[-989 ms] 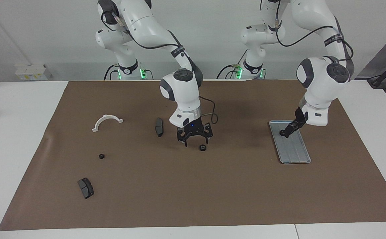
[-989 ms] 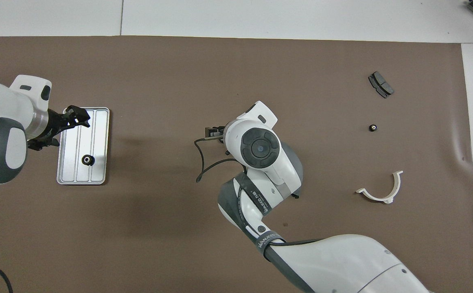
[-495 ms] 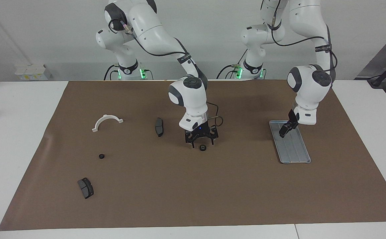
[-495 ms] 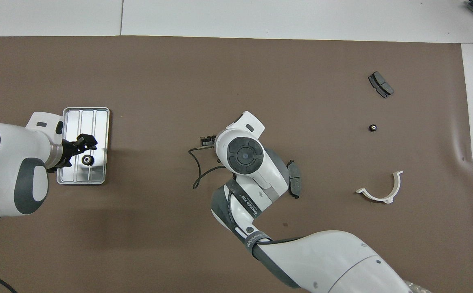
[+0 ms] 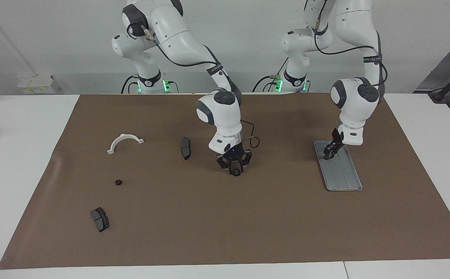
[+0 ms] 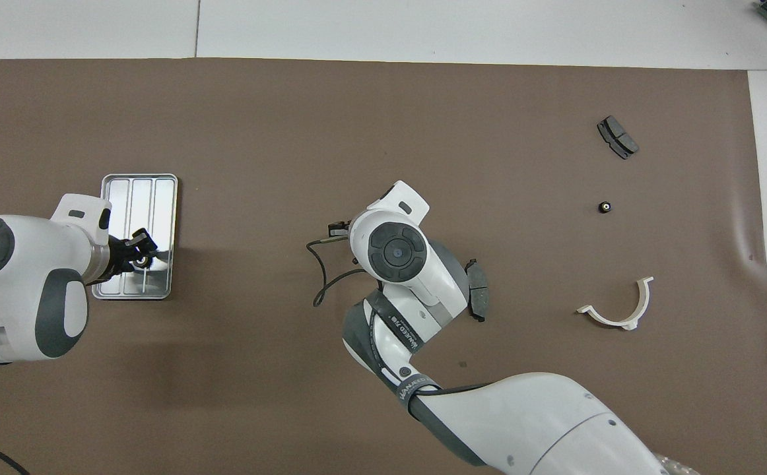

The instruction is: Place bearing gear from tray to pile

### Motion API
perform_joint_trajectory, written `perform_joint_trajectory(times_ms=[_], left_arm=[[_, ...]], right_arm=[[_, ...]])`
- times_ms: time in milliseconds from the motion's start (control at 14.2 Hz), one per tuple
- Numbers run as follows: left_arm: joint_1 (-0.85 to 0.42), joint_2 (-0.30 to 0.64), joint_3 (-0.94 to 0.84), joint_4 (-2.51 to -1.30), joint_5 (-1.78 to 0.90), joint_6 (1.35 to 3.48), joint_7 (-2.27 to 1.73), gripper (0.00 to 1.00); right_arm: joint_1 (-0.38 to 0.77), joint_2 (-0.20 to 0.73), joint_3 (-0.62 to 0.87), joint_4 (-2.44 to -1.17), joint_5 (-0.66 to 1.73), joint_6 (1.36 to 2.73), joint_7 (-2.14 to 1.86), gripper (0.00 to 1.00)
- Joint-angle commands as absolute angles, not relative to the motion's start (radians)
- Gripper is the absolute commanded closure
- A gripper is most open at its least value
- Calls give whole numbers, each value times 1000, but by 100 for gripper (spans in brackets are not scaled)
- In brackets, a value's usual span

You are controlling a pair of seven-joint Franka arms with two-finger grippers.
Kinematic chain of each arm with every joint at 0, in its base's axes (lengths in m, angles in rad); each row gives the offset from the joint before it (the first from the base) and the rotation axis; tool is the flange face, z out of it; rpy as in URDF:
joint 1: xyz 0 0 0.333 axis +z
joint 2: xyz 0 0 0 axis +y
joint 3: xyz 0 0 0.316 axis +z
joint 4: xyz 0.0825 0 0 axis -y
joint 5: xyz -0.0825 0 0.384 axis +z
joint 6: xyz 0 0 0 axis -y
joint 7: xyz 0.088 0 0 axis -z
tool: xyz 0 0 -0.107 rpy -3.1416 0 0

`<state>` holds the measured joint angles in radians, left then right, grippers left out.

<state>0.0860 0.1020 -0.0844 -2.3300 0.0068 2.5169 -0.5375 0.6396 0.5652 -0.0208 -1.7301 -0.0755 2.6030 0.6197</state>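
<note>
Left hand (image 5: 328, 154) is set low on the end of the tray (image 5: 343, 176) nearer the robots, at the left arm's end of the worktop (image 5: 23, 155). In the overhead view the bearing gear (image 6: 140, 262) is seen on the tray floor right at the tips of this hand. Whether it is clamped or merely straddled cannot be told. Right hand (image 5: 236, 168) is down at mid-mat, its fingertips drawn together on a second gear (image 5: 236, 173) that rests on the brown mat (image 5: 225, 224). Risks are judged as follows. The gear is small, round and toothed, so an off-centre pinch could let it squirt sideways or roll along the tray's lengthwise ridges. The tray is light sheet metal on paper and could be dragged or tipped if a fingertip catches its low rim on the lift. No clear pile is seen, so the drop spot is uncertain. Materials: the tray is silver-grey, rounded at the corners and reflective. The gears are black, ring-shaped and matte. The mat is flat kraft-like paper with a slight crease at the right arm's end. Also noted are a third small gear (image 5: 119, 182), two dark flat brake-pad-like plates (image 5: 186, 148) (image 5: 100, 219), and a white plastic half-ring (image 5: 124, 142).
</note>
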Motion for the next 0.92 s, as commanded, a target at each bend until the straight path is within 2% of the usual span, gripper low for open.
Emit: perform_joint_trajectory(times_ms=[0,71,141,424,707,848], left_arm=[[90,100,-89,-2358,-5,2554,-523,72],[95,100,-89,-2358,-5,2559,-519,94],[101,101,-89,-2347,-5,2547,-500,100],[75,103,-95,-2211,-5,2378,-465,100],[-18,116,-101,-1963,-5,2159,-469,100],[-105,136,-101,-1895,-15,2137,-486,100]], right_arm=[[638,571,-23,-1730,-97,2611,629,71],[637,571,-23,-1729,-97,2609,627,75],[635,571,-23,-1729,-97,2609,626,78],[611,566,-40,-1707,-136,2556,618,89],[459,497,-34,-1683,-118,2448,461,91],[388,473,-31,-1684,-118,2410,390,91]])
